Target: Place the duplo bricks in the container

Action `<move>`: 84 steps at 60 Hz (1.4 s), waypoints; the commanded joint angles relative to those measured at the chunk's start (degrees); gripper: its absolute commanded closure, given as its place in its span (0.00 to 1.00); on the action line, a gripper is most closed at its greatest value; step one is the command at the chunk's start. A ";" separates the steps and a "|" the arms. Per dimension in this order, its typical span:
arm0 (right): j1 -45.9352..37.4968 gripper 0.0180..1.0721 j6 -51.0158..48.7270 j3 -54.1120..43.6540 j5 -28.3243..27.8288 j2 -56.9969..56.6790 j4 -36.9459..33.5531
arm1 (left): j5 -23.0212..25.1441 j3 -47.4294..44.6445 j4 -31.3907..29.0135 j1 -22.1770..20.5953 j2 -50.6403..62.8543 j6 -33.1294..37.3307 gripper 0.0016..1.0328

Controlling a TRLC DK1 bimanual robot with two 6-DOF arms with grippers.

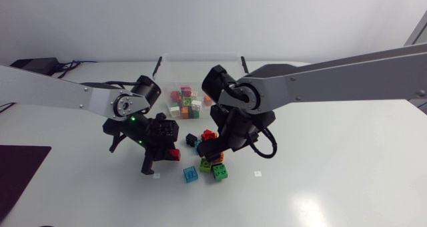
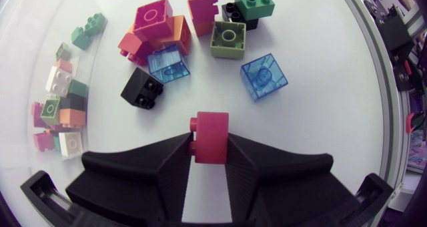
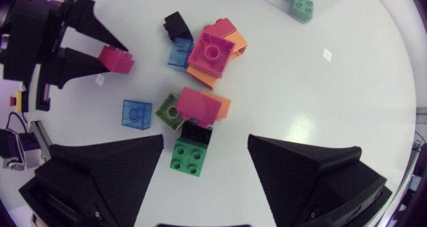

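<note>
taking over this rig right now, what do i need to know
Left pincer: shut on a red brick, beside the loose pile, not yet at the container.
Right pincer: open, over the pile.
Done: several bricks already lie in the container.
Left: the held brick and the loose ones on the table, including a clear blue brick and a green brick.

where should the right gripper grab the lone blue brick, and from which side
Take the blue brick by two opposite side walls, coming straight down with the open right gripper. It sits flat, hollow underside up, and its walls are free except toward the olive brick close beside it, so the other pair is likely the better one.
</note>
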 commanded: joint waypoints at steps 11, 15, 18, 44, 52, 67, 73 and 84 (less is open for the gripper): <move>-0.32 0.26 6.08 8.26 2.13 6.60 -4.25 | 1.62 -4.34 -1.13 6.05 -7.62 1.19 0.81; 0.21 0.26 6.61 9.67 2.57 8.19 -5.22 | 1.88 -5.13 -1.13 7.54 -9.29 1.37 0.81; 0.65 0.26 7.05 10.28 2.66 8.98 -5.74 | 2.24 -5.75 -1.13 8.60 -11.31 1.46 0.81; 1.09 0.56 8.28 11.07 3.80 11.09 -4.87 | 5.40 -0.91 -6.05 10.53 -22.48 -0.83 0.81; 0.91 0.58 8.02 10.46 3.98 10.73 -4.69 | 6.01 1.90 -6.75 10.53 -23.27 -1.97 0.81; -0.32 0.67 7.31 8.26 4.94 6.87 -3.28 | 6.45 9.19 -4.65 9.30 -19.84 -7.33 0.81; -1.11 0.67 6.52 7.38 5.65 4.05 -3.20 | 6.54 12.27 -1.57 8.77 -16.59 -11.64 0.80; -4.71 0.67 4.33 7.29 5.65 -1.39 -3.11 | 6.54 17.54 5.46 7.37 -9.29 -20.43 0.80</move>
